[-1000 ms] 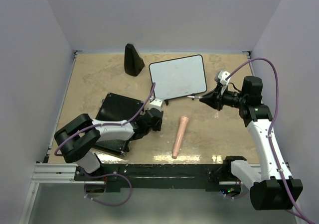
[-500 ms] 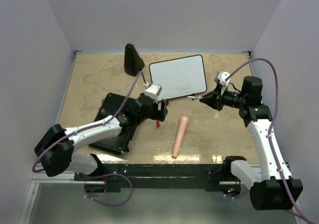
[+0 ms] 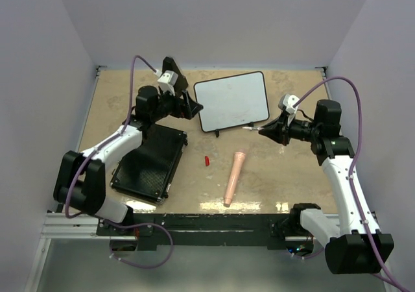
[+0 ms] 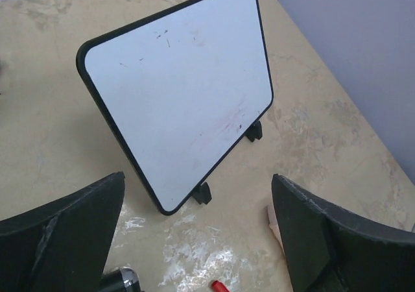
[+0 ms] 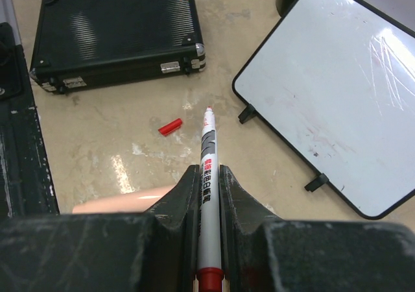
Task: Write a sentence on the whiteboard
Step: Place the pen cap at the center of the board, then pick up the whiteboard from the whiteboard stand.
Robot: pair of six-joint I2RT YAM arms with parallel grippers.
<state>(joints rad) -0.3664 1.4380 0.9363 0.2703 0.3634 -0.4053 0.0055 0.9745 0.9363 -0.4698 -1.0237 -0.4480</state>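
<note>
The whiteboard (image 3: 232, 100) stands tilted on its black feet at the back middle of the table, with faint smudges on its face (image 4: 181, 91). My left gripper (image 3: 193, 108) is open just off the board's left edge, its black fingers (image 4: 71, 227) spread wide with nothing between them. My right gripper (image 3: 264, 130) is shut on a white marker (image 5: 207, 152) with a red end. The marker's bare tip (image 3: 247, 128) points left along the board's lower edge, a short way off it. A small red cap (image 3: 206, 160) lies loose on the table.
A black ribbed case (image 3: 149, 162) lies flat at the left. A pink tapered stick (image 3: 233, 177) lies in front of the board. A black wedge-shaped object (image 3: 170, 68) stands behind my left wrist. Walls enclose the table on three sides.
My left arm swung from the table's middle up to the board's left edge, and its gripper opened. The red cap was let go and now lies on the table. The right arm held still.
</note>
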